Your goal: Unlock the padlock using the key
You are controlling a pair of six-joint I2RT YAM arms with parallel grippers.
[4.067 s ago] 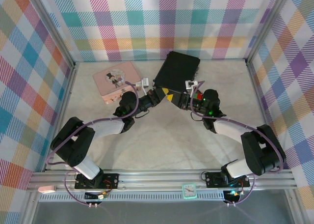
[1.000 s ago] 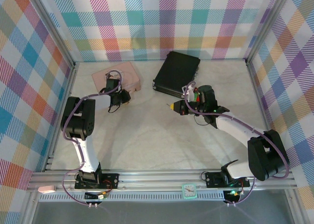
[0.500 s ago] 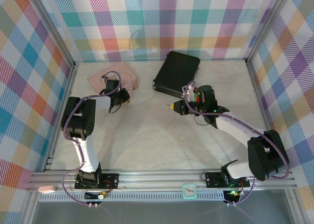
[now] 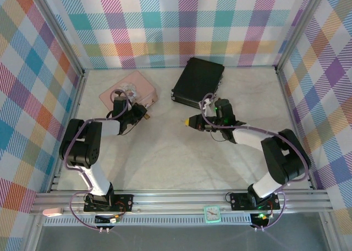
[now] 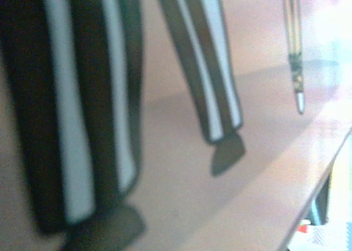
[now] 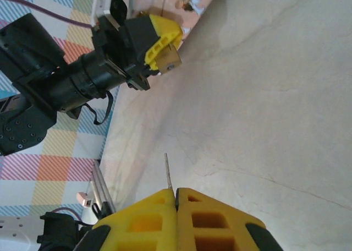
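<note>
Evidently both parts are gripped, not yet joined: left claw (image 4: 144, 113) clamped on the padlock (image 6: 168, 58) just beside the pink tin (image 4: 142, 85); right claw (image 6: 176, 196) closed on the key (image 6: 168, 173), well apart from the tin. Insertion and turning remain.

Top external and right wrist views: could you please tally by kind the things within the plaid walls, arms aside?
Pink tin: 1
Black case: 1
Padlock: 1
Key: 1
Total: 4
</note>
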